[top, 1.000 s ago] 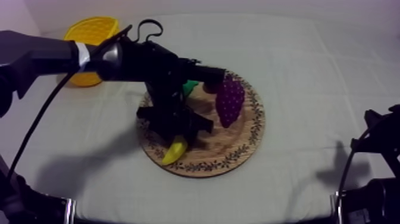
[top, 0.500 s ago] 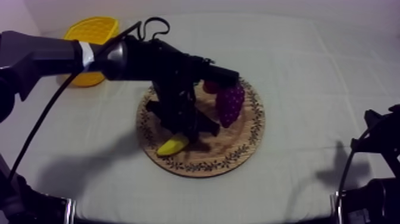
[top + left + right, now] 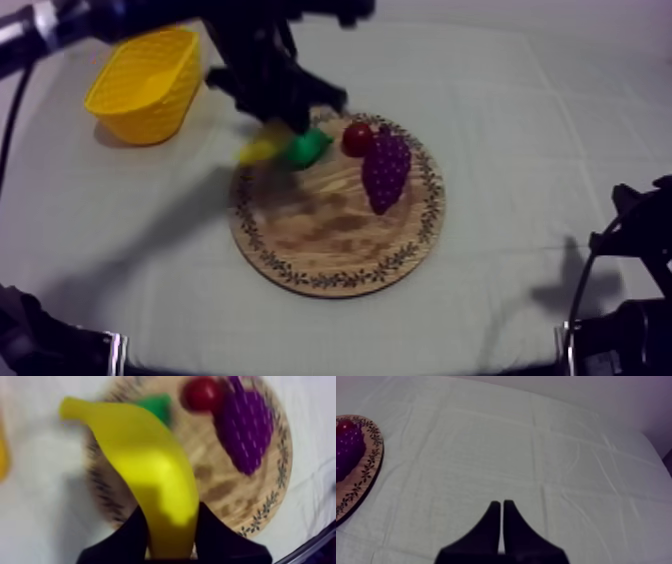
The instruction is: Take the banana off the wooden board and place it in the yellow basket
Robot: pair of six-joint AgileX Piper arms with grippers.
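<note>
Holding banana (image 3: pixel 150 476) by one end in left jaws above board's (image 3: pixel 335 250) far-left rim, with right jaws closed on nothing: carry far-left, clear yellow basket (image 3: pixel 140 85) rim, lower inside before opening.

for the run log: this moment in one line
left gripper: shut on banana, over board rim | right gripper: shut, over cloth | basket: no banana yet

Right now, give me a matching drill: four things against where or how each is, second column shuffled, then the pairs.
1 banana
2 grapes
3 basket
4 right gripper

A lying on the board
B shut on nothing, over the cloth
C gripped by the left gripper
D standing on the cloth, apart from the board

Pairs: 1-C; 2-A; 3-D; 4-B
</note>
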